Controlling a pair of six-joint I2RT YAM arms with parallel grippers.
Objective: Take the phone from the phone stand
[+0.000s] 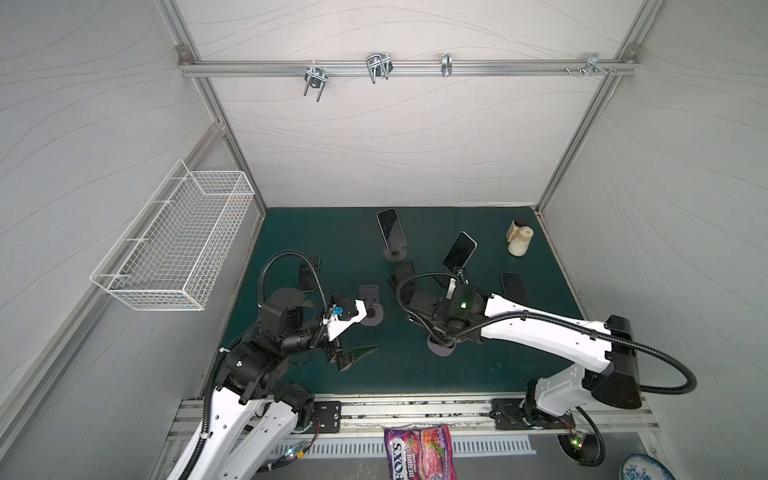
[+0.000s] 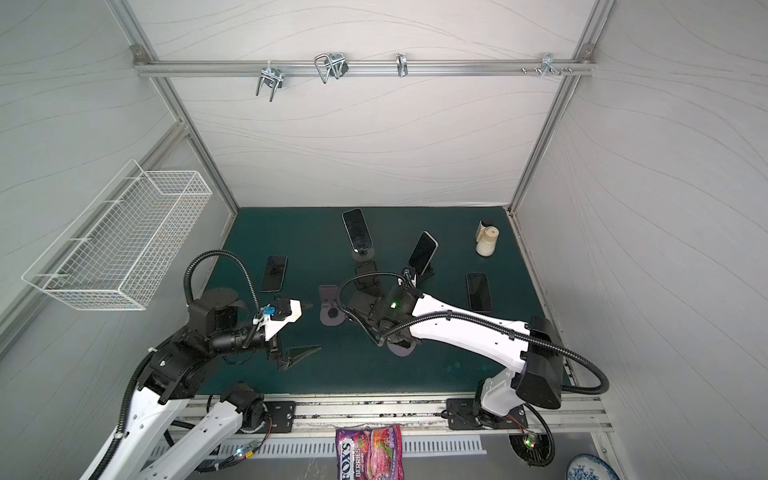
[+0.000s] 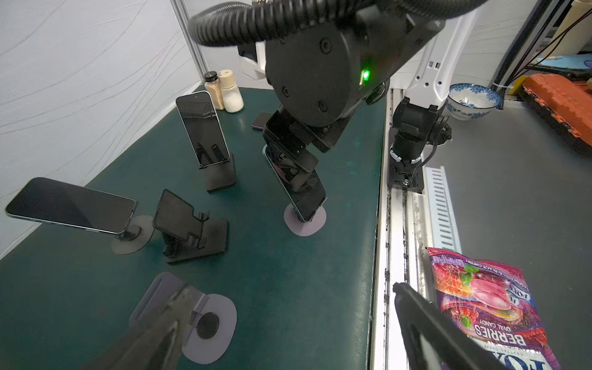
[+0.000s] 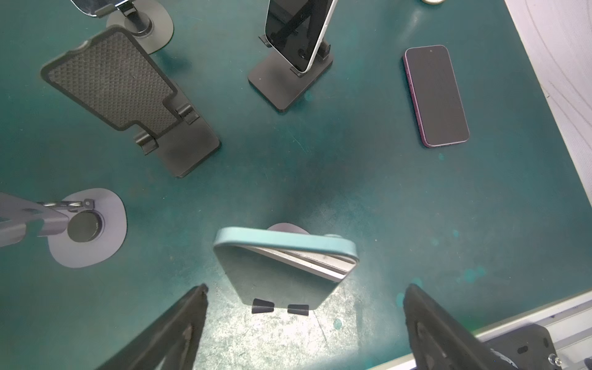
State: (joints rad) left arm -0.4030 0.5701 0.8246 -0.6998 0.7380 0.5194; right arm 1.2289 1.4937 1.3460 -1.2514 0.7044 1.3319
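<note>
A phone in a teal case (image 4: 278, 272) leans on a stand with a round purple base (image 3: 304, 222), near the mat's front. My right gripper (image 4: 306, 288) hangs over it, open, one finger on either side of the phone and neither touching it. The same phone (image 3: 304, 192) shows below that gripper in the left wrist view. In both top views the arm hides the phone and only the base (image 1: 440, 348) peeks out. My left gripper (image 3: 291, 288) is open and empty, low over the mat beside an empty purple stand (image 3: 205, 323).
Two other phones stand on stands (image 1: 390, 228) (image 1: 459, 249). Two more lie flat on the mat (image 1: 514, 289) (image 2: 274, 273). An empty black stand (image 4: 128, 96) is close by. Spice bottles (image 1: 518, 239) stand back right, a wire basket (image 1: 178, 245) hangs left, a candy bag (image 1: 419, 451) lies in front.
</note>
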